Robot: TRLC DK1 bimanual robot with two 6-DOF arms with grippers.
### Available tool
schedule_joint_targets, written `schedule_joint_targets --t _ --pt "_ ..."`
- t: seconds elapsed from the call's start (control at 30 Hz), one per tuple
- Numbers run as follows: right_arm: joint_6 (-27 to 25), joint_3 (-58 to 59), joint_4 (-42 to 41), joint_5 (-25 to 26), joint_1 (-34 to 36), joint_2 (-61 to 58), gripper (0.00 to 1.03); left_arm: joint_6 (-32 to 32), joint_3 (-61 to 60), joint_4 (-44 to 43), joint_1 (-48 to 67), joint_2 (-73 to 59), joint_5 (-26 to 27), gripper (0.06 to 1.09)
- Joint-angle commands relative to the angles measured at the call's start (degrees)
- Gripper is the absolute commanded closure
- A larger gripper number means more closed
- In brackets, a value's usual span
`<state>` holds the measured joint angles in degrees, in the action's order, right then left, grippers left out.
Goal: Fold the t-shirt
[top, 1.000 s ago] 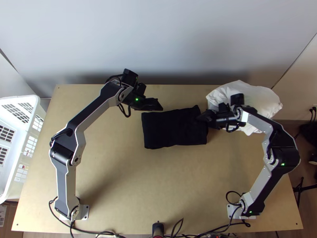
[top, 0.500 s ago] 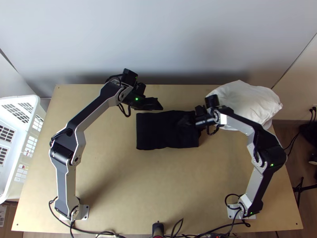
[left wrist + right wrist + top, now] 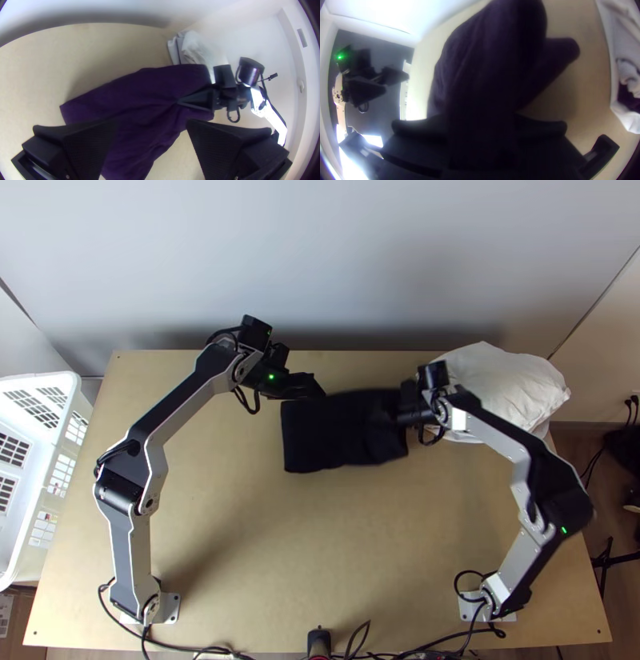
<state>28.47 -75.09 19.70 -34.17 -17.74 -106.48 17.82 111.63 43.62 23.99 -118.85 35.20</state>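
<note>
The t-shirt (image 3: pixel 340 432) is found on the far half of the bench (image 3: pixel 240 540), folded down to a compact, roughly rectangular bundle. The fingers of the right gripper (image 3: pixel 179 101) are clamped on the cloth near the bundle's right end, where creases are seen to run in towards the grip. The fingers of the left gripper (image 3: pixel 320 392) are apart, and that gripper is stationed beside the bundle's far left corner. No cloth is seen to be pinched by it.

The right-end hold is judged to be meant for shifting or turning the bundle as one piece, the main folds appearing to be done. The left gripper is judged to be placed so that the opposite corner could be taken or steadied. Part of the cloth appears raised, judged from the shadow beside it in the left wrist view; whether the whole bundle is off the bench cannot be told. With one end alone held, the free end could sag or the layers could slip open.

The far edge of the bench is near the bundle, with the wall (image 3: pixel 320 260) close behind, so little travel is allowed that way. At the far right corner a white bag (image 3: pixel 504 388) is set just beside the right gripper and could be brushed. The basket (image 3: pixel 48 452) is located past the left edge, well apart from the bundle. The widest open room is offered nearer the arms, between the left base (image 3: pixel 170 609) and the right base (image 3: pixel 472 606), where the bundle could be laid flat and squared.
</note>
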Motion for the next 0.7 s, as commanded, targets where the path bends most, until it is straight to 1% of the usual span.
schedule_joint_targets --t 0.0,0.07,0.27,0.37,0.53,0.67 --pt "0.62 -4.01 -2.74 9.12 -2.83 9.53 1.00 0.02 -0.01 -0.11 -0.61 0.90 0.13 0.11" --pt "1.15 -6.47 -2.48 9.39 -3.18 10.76 1.00 0.11 -0.01 -0.20 -0.61 0.99 0.13 0.11" --pt "1.85 -15.44 3.59 9.48 -3.01 9.80 1.00 0.54 -0.01 -0.46 -0.52 1.34 0.13 0.11" --pt "2.91 -20.18 4.91 9.56 -2.57 9.36 1.00 0.54 -0.01 -0.46 -0.61 1.43 0.13 0.11" --pt "3.26 -31.61 9.48 9.56 0.86 5.49 1.00 0.54 -0.01 -0.46 -0.78 1.60 0.13 0.11" --pt "3.00 -42.68 16.16 8.95 5.34 0.04 1.00 0.54 -0.10 -0.46 -0.78 1.78 0.13 0.11"
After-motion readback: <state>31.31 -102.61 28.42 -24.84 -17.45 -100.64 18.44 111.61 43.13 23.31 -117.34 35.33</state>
